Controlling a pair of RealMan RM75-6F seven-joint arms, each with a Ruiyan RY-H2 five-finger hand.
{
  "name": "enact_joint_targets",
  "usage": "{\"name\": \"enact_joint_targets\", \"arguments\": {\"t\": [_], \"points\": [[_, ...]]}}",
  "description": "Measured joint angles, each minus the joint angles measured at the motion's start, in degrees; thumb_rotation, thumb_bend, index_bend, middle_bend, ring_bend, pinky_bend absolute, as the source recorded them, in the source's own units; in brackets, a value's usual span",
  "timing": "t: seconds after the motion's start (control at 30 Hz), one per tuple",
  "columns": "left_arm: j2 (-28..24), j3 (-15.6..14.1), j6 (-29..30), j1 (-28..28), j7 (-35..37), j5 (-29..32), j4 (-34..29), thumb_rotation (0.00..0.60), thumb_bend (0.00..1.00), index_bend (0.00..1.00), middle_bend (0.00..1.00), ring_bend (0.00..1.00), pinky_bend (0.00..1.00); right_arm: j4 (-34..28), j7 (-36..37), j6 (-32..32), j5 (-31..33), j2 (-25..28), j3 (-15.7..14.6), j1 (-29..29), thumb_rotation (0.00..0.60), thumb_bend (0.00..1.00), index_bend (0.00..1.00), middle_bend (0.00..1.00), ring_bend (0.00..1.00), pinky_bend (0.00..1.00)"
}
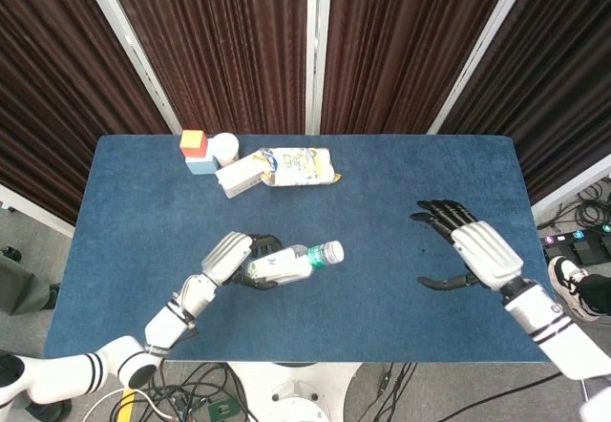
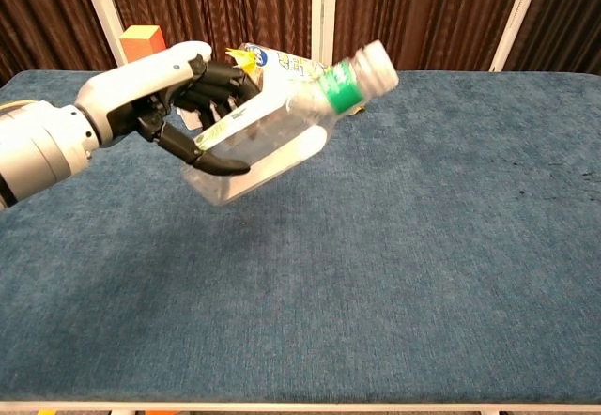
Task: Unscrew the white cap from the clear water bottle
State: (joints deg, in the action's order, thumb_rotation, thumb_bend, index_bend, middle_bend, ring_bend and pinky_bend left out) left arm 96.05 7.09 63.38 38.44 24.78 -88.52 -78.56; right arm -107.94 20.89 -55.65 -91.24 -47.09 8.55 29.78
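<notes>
My left hand (image 1: 239, 258) (image 2: 178, 105) grips the clear water bottle (image 1: 284, 263) (image 2: 272, 133) around its body and holds it off the table, tilted, neck pointing right and upward. The white cap (image 1: 332, 250) (image 2: 380, 63) sits on the neck above a green label band. My right hand (image 1: 468, 250) hovers over the right part of the blue table (image 1: 401, 202), fingers spread and holding nothing, well apart from the cap. The chest view does not show the right hand.
At the back left of the table lie a white and yellow packet (image 1: 301, 166) (image 2: 300, 82), a white box (image 1: 239, 176), a white cup (image 1: 225, 145) and an orange block on a pale blue block (image 1: 195, 150).
</notes>
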Motion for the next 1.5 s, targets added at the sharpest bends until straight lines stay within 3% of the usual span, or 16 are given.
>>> {"name": "enact_joint_targets", "arguments": {"t": [0.23,0.37,1.5], "points": [[3.5,-0.1,4.0,-0.1,2.2,-1.8,2.5,0.6,0.4,0.59,0.58,0.49,0.57,-1.9,2.4,11.7,3.5,-0.4,3.6,10.7,0.328,0.0,0.26,0.06,0.0,0.0],[4.1,0.1,4.7,0.0,2.0,-1.7,2.4,0.6,0.4,0.59,0.58,0.49,0.57,-2.2,1.2,14.7,6.1,-1.8,4.7,13.9,0.324,0.0,0.26,0.06,0.0,0.0],[4.1,-0.1,4.5,0.7,1.7,-0.3,2.2,0.6,0.4,0.59,0.58,0.49,0.57,-5.3,-1.4,14.7,5.1,-2.2,2.3,16.2,0.327,0.0,0.26,0.06,0.0,0.0]]}}
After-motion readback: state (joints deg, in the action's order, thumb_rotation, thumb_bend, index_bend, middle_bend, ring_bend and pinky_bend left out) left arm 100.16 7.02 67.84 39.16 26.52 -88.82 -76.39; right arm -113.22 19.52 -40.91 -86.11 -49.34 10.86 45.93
